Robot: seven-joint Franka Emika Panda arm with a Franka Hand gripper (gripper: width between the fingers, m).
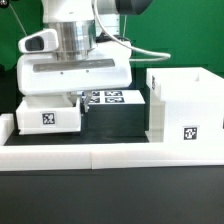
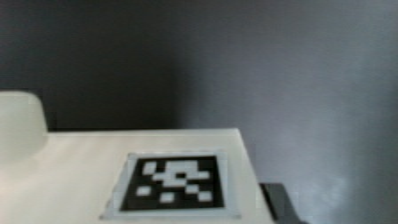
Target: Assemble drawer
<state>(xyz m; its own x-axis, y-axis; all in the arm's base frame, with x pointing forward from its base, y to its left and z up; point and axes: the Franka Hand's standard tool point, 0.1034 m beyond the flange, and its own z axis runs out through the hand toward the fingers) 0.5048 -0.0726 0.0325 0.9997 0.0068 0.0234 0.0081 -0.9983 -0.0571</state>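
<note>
On the exterior view's left the small tray sits on the table just behind the low wall. Its tagged side faces the camera and its long side runs across the view. The claw hangs straight over it, its broad white body low on the tray's rear edge, so the tray lies directly below rather than off to either side. One fingertip shows just outside the tray's right end but the other is hidden, so I cannot tell how wide the claw stands or whether it grips anything. The wrist view adds only a tagged white surface close to the camera (probably the tray, though that is a guess). Next comes the marker board, flat on the dark table. Farthest right stands the big box, well apart from the tray. Any move to join them would likely run rightward across the board.
</note>
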